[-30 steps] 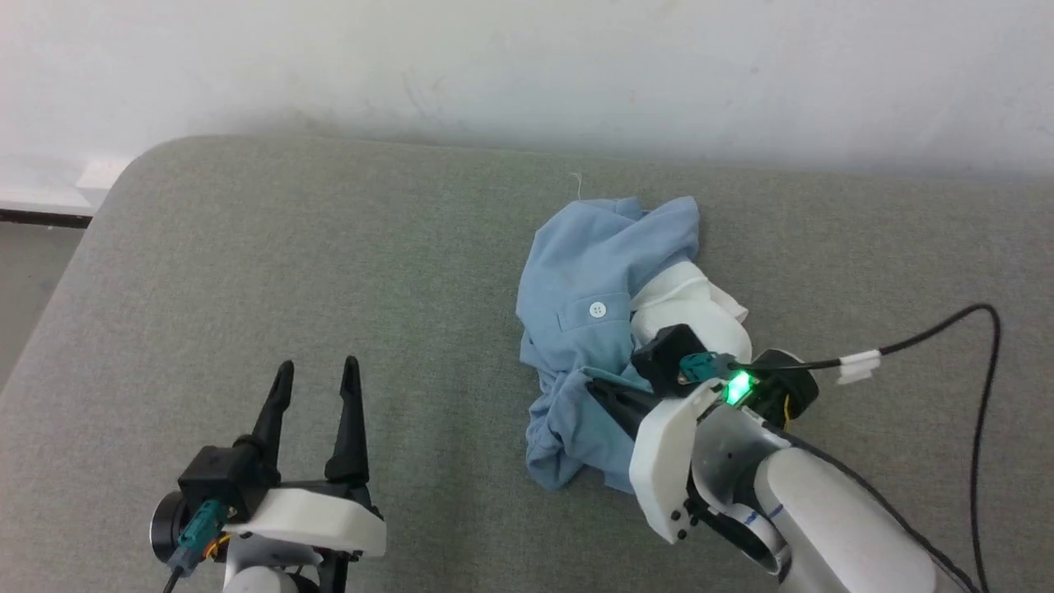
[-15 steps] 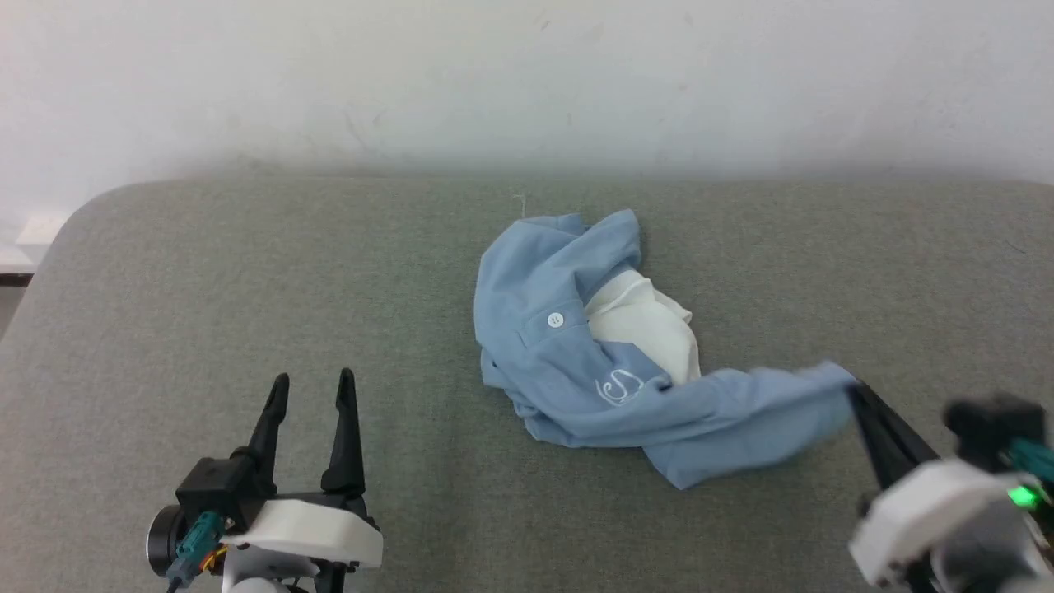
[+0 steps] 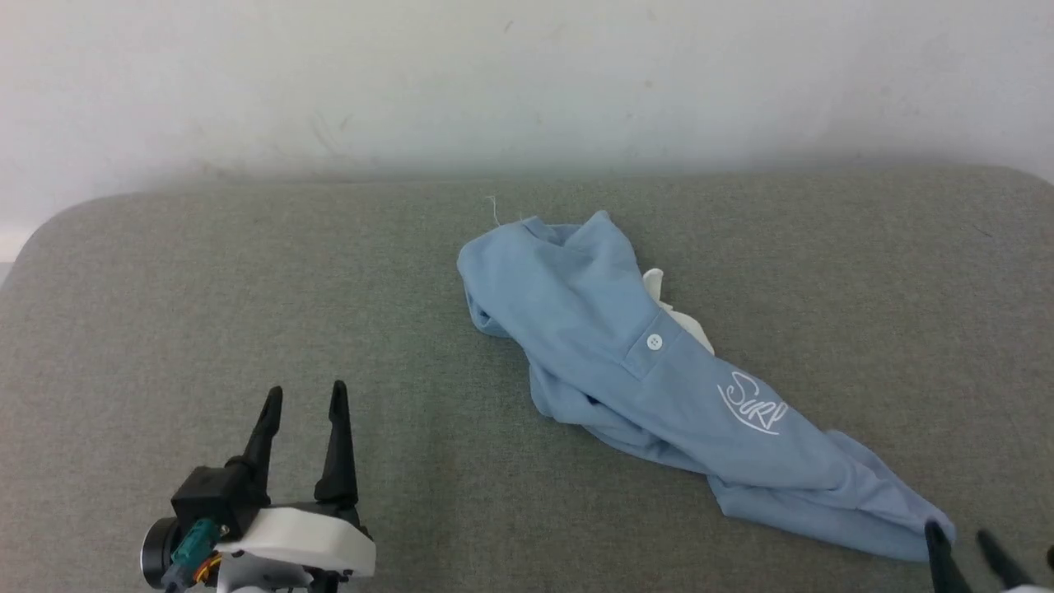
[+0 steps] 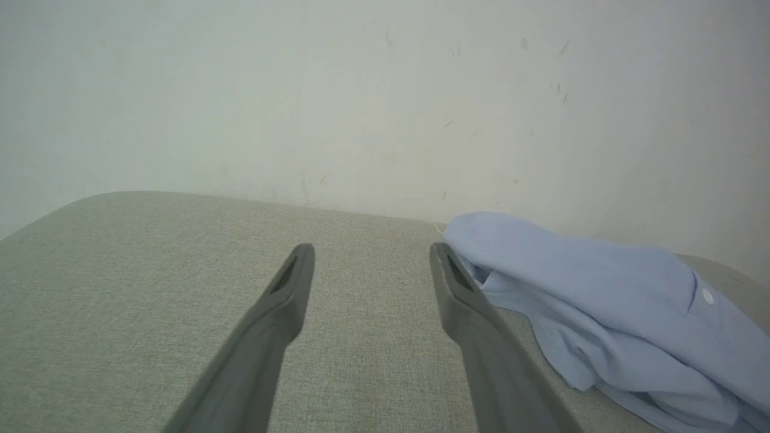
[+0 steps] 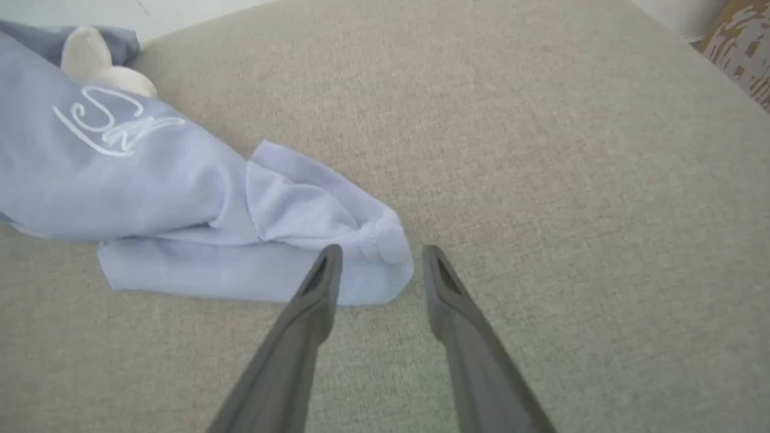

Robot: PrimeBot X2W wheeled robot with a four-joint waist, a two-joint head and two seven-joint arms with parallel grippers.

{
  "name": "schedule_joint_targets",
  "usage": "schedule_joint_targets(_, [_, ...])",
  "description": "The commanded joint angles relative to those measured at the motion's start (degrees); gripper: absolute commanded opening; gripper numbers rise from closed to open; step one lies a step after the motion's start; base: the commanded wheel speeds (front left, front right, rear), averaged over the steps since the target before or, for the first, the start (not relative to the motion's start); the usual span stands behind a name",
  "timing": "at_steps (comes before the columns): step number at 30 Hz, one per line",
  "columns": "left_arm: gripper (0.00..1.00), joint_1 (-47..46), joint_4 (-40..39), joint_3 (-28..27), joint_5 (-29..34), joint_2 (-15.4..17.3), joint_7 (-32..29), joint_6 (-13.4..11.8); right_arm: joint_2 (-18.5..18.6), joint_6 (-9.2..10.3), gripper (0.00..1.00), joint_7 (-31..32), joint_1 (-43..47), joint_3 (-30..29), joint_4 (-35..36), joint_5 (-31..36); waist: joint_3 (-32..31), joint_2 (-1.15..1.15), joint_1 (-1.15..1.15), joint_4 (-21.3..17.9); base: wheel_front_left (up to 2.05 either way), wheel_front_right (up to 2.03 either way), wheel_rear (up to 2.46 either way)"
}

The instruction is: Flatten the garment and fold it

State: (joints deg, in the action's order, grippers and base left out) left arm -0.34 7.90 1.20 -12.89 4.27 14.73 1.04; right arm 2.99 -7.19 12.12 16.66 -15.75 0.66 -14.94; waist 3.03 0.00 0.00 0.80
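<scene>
- Because the shirt is thin, light and limp, I judge it will drape, bunch and drag across the bench without holding any shape. It won't break, but a one-sided pull will only twist it.
- It lies as a long rumpled band from the middle of the bench, near the back edge, down towards the front right corner. The white collar, button and logo face up.
- I think the best holds are the sewn edges: the hem end near the front right corner, and the shoulder bunch at the far end.
- My right gripper is spread open and holding nothing, its tips just at the hem end.
- My left gripper is open too, empty, near the front left and well apart from the cloth.
- A second ago the shirt was a tight crumpled heap with my right fingers in it. Half a second ago they were dragging one end out to the right. Now it is drawn out long, the logo reads plainly, and the end is released. The head view has also shifted.
</scene>
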Motion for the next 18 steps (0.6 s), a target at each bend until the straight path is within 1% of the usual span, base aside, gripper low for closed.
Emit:
schedule_joint_targets(1, [1.0,0.15,0.12,-0.31,0.53,0.3,0.27,0.29,-0.09,-0.3,1.0,-2.07,-1.66,0.13,0.51,-0.87,0.05,0.0,0.0,-0.13,0.0,0.0,0.0])
schedule_joint_targets(5, [1.0,0.09,0.49,-0.51,0.45,0.27,0.27,0.26,-0.1,-0.3,1.0,-9.97,-4.38,0.54,2.0,-2.24,-0.18,0.0,0.0,-0.12,0.0,0.0,0.0])
schedule_joint_targets(9, [1.0,-0.01,1.06,-0.51,0.28,0.19,0.27,0.23,-0.11,-0.3,1.0,-14.95,-6.63,2.18,3.37,-0.38,-0.65,0.0,0.0,0.28,0.0,0.0,0.0])
schedule_joint_targets(12, [1.0,0.09,1.43,-0.44,0.18,0.11,0.27,0.07,-0.11,-0.3,1.0,-16.08,-7.54,4.94,4.64,2.19,-1.03,0.0,0.0,0.54,0.0,0.0,0.0])
schedule_joint_targets(15, [1.0,-0.11,1.9,-0.24,0.1,0.08,0.27,0.08,-0.11,-0.3,1.0,-15.31,-7.69,8.18,5.92,4.92,-1.1,0.0,0.0,0.85,0.0,0.0,0.0])
schedule_joint_targets(18, [1.0,-1.34,2.67,0.28,0.08,0.08,0.09,0.21,-0.11,-0.3,1.0,-14.63,-7.64,10.62,7.47,5.98,-0.88,0.0,0.0,1.18,0.0,0.0,0.0])
